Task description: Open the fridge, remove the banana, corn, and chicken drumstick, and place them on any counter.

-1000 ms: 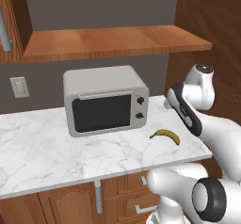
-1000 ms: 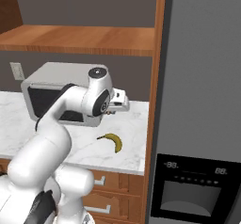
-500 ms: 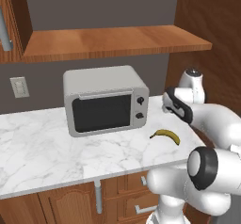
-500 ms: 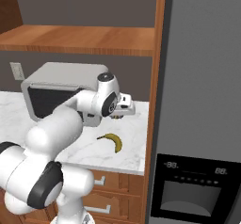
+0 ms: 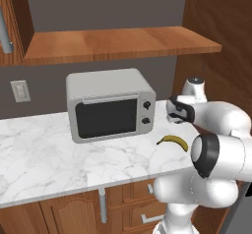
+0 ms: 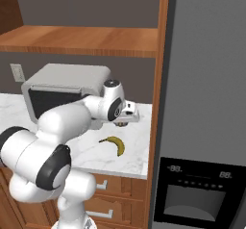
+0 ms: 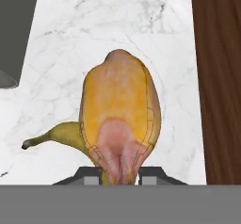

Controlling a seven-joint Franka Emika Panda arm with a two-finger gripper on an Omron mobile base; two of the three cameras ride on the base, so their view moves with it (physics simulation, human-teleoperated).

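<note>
- Fingertips (image 7: 94, 180) of the gripper (image 7: 120, 178) are clamped on the narrow end of the chicken drumstick (image 7: 120, 112), one dark tip on each side of the pinkish taper; the fat orange-brown end points away from the hand, out over the counter.
- Fridge (image 6: 206, 103): the tall grey slab rises right of the counter, its door face closed in the right base view, with the black dispenser panel (image 6: 197, 192) low on it. A dark wooden panel (image 5: 216, 66) separates it from the counter.
- Counter (image 5: 44, 154): white veined marble over reddish-brown drawers, with a grey microwave (image 5: 110, 102) standing on it toward the back.
- Banana (image 5: 173, 141): it lies flat on the marble near the counter's right end, in front of and to the right of the microwave. In the hand view it is partly hidden beneath the held drumstick.
- Handling, as a judgement: the drumstick looks light and fairly firm, but its rounded roasted skin could be slick. A pinch on the thin end leaves the heavy bulb hanging forward, so it may pivot between the pads. Gripping nearer the thick middle would steady it.
- Placement, again a judgement: bare marble beside the banana seems the safest spot. Lowered onto the banana, the rounded lump could roll.
- Corn: I cannot place it from these views.
</note>
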